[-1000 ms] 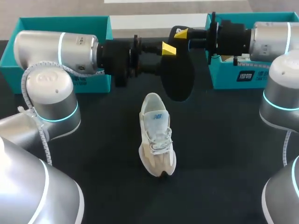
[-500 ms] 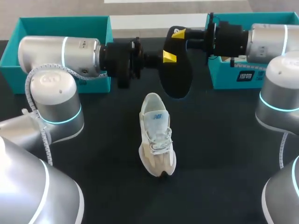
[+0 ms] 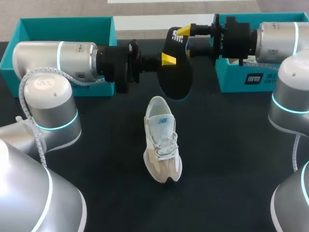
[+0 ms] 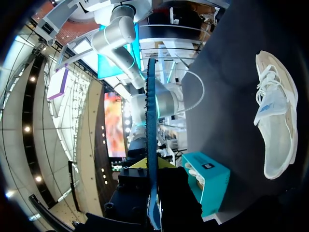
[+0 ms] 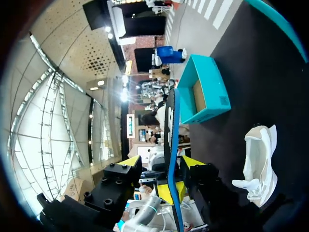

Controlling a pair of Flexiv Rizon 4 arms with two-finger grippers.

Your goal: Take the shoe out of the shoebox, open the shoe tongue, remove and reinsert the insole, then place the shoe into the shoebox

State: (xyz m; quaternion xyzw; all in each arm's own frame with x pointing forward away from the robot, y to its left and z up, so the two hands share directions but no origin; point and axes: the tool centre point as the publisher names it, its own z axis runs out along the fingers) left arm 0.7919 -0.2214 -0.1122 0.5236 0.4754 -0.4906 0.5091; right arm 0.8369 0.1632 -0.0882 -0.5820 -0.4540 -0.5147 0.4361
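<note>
The sneaker point(image 3: 163, 145) is out of the teal shoebox point(image 3: 241, 81) and lies on the dark surface point(image 3: 231, 145), below the 2 end effectors and well apart from them. The black insole point(image 3: 175, 77) is out too, held up in the air. The left end effector point(image 3: 168, 59) pinches its side and the right end effector point(image 3: 181, 35) its narrow end, both closed on it. Reinserting it and reboxing the sneaker look yet to do.

White print point(image 3: 254, 79) on shoebox point(image 3: 231, 83); blue logo point(image 3: 163, 120) on shoe tongue point(image 3: 161, 127).
</note>
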